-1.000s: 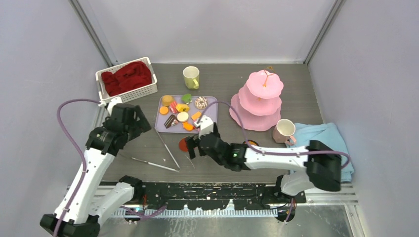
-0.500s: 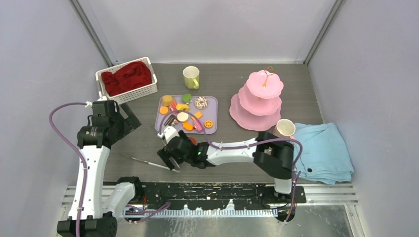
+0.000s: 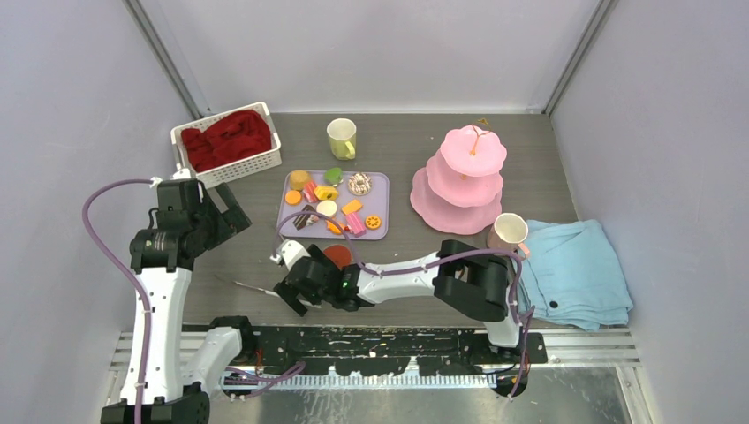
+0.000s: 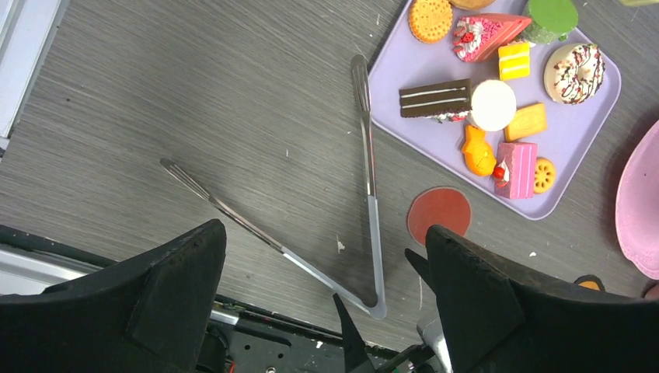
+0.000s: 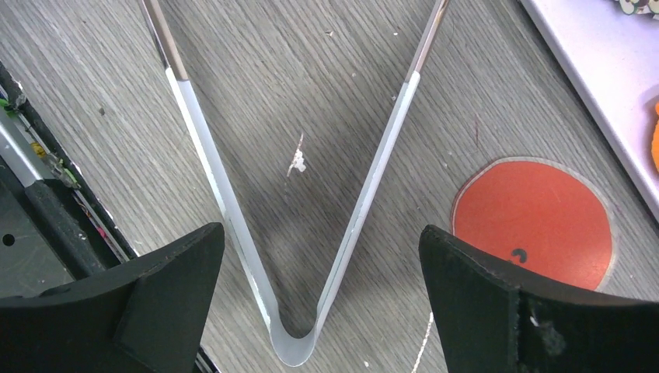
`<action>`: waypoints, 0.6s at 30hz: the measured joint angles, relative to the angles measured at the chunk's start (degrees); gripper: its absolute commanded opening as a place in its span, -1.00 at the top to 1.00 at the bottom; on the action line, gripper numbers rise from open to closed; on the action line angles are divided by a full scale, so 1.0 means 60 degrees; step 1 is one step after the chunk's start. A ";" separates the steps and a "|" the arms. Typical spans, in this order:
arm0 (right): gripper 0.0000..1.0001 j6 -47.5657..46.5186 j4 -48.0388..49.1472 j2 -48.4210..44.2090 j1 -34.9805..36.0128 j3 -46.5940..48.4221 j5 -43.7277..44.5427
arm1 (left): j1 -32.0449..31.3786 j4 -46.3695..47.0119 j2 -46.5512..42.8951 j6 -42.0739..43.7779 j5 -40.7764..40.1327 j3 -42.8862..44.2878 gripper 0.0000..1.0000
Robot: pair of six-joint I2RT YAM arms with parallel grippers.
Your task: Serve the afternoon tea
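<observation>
Starting stage, my read: nothing is served yet. Nearest the front edge, the right jaws are spread wide and empty, low over the bench [image 3: 265,256], straddling the bend of the tongs [image 5: 294,348]. The tongs lie flat in an open V, untouched, their tips pointing away toward the tray. Grabbing them looks like the step in hand.

Just beyond sits a flat red disc [image 5: 532,225], right beside the near edge of the lilac tray [image 3: 380,200]. All the sweets [image 3: 327,208] are on the tray:
- a chocolate layer slice [image 4: 435,99]
- a white round [image 4: 493,105]
- a pink cake cube [image 4: 516,169]
- an orange fish biscuit [image 4: 478,151]
- a sprinkled donut [image 4: 573,71]
- a strawberry wedge [image 4: 486,35]
- a few biscuits

They are small, bright and packed close, some touching.

The left jaws are also spread and hold nothing, hanging high over the bench left of the tray.

To the right, the pink mug [image 3: 508,231] stands upright beside the stand's base, at the edge of the blue towel [image 3: 574,269]. The pink stand [image 3: 459,177] is upright, and all three tiers look bare.

At the far side are the yellow-green mug [image 3: 342,138], upright, and a white basket [image 3: 190,168] of red cloth.

Left to do: everything, meaning sweets onto the tiers and the mugs set out.
</observation>
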 measured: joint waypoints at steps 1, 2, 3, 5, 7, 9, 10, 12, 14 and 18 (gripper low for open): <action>-1.00 -0.0040 0.0025 0.0007 0.0000 0.0011 -0.0004 | 0.0000 -0.0004 -0.0007 0.0025 0.0011 0.0000 -0.98; -1.00 -0.0084 0.0047 0.0011 0.0000 0.0011 -0.0004 | 0.0000 -0.0007 -0.0007 0.0044 0.0022 0.0000 -0.98; -1.00 -0.0127 0.0058 0.0018 0.0000 0.0011 -0.0004 | 0.0000 -0.0011 -0.0011 0.0051 0.0044 0.0000 -0.98; -1.00 -0.0182 0.0091 0.0058 0.0000 0.0011 -0.0011 | 0.0000 -0.0015 -0.0015 0.0073 0.0113 0.0000 -0.98; -1.00 -0.0204 0.0117 0.0120 0.0000 0.0015 -0.0015 | 0.0000 -0.0018 -0.0018 0.0073 0.0219 -0.0007 -0.99; -1.00 -0.0204 0.0146 0.0211 0.0000 0.0015 -0.0025 | 0.0000 -0.0018 -0.0018 0.0073 0.0328 -0.0015 -0.99; -1.00 -0.0200 0.0157 0.0259 0.0000 0.0015 -0.0044 | 0.0000 -0.0018 -0.0029 0.0073 0.0361 -0.0029 -0.98; -1.00 -0.0200 0.0204 0.0346 0.0000 0.0015 -0.0044 | 0.0000 -0.0018 -0.0055 0.0073 0.0430 -0.0076 -0.98; -1.00 -0.0200 0.0299 0.0433 0.0000 0.0015 -0.0044 | 0.0000 -0.0018 -0.0055 0.0073 0.0495 -0.0095 -0.98; -1.00 -0.0211 0.0576 0.0619 0.0000 0.0015 -0.0036 | 0.0000 -0.0015 -0.0055 0.0073 0.0601 -0.0131 -0.98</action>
